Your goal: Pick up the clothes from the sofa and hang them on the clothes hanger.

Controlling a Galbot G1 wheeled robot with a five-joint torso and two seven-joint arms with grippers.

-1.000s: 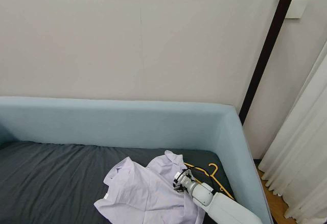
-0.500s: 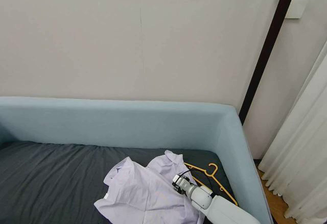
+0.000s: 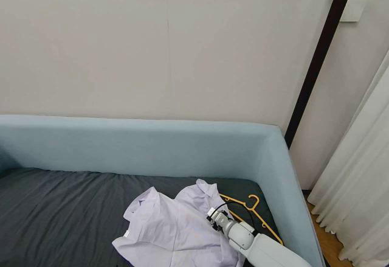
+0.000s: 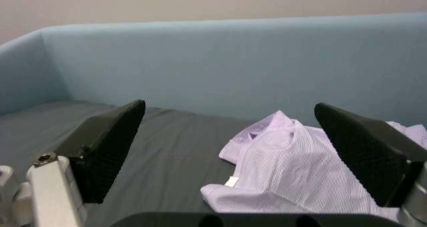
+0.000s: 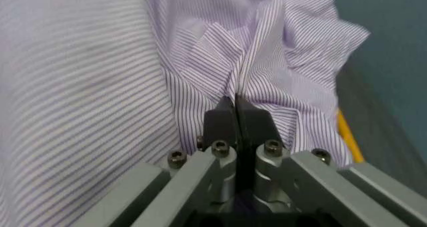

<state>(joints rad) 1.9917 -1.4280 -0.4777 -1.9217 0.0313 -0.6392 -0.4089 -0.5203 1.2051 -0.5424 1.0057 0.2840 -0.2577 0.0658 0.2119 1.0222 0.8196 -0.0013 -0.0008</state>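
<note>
A crumpled lilac striped shirt (image 3: 173, 227) lies on the dark seat of the pale blue sofa (image 3: 152, 148), near its right end. My right gripper (image 3: 213, 214) rests at the shirt's right edge. Up close, the right gripper (image 5: 235, 104) is shut, pinching a ridge of the shirt (image 5: 220, 52) between its black fingers. An orange hanger (image 3: 250, 209) lies on the cushion just right of the shirt, partly under it. My left gripper (image 4: 233, 152) hangs open above the seat, well short of the shirt (image 4: 293, 172).
The sofa's back and right armrest (image 3: 290, 188) wall in the seat. A dark stand pole (image 3: 316, 60) rises beyond the armrest, with a white curtain (image 3: 358, 182) at far right. Bare dark cushion (image 3: 55, 212) stretches to the left.
My right gripper has slid a little left and down onto the shirt's edge and closed on a fold of fabric. The shirt has barely shifted.
</note>
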